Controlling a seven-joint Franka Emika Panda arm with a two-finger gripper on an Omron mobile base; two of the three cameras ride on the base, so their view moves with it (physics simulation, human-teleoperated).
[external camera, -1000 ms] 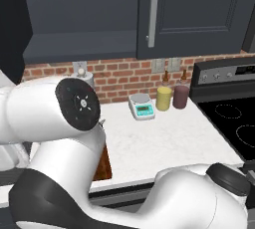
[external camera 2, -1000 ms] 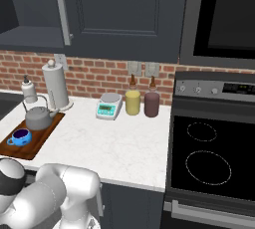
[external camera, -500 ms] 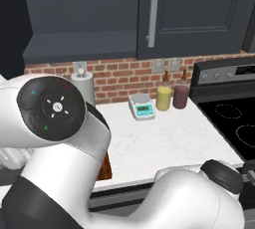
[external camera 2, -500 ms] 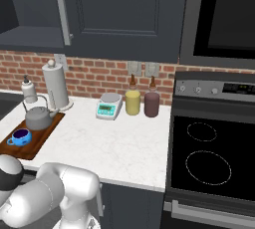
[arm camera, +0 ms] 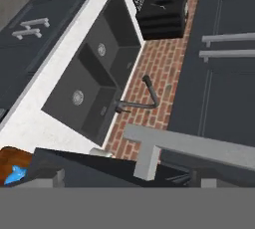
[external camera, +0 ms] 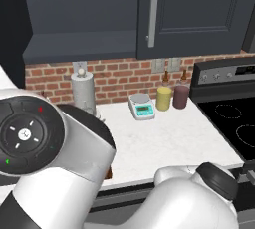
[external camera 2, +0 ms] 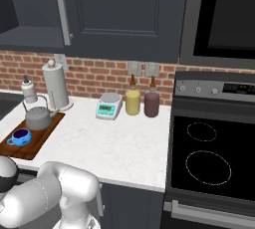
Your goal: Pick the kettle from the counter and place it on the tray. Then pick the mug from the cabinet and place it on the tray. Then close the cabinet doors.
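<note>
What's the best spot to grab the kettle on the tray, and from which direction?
Grip the kettle by the top of its thin wire handle, coming straight down from above. The arch stands upright over the squat body, and the mug sits beside it on the tray, with the paper-towel roll on the counter just behind.

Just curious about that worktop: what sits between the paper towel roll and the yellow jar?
In the right base view, a small kitchen scale sits between the paper towel roll and the yellow jar.

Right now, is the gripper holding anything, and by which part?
Nothing is held. The kettle and mug sit on the tray.
</note>
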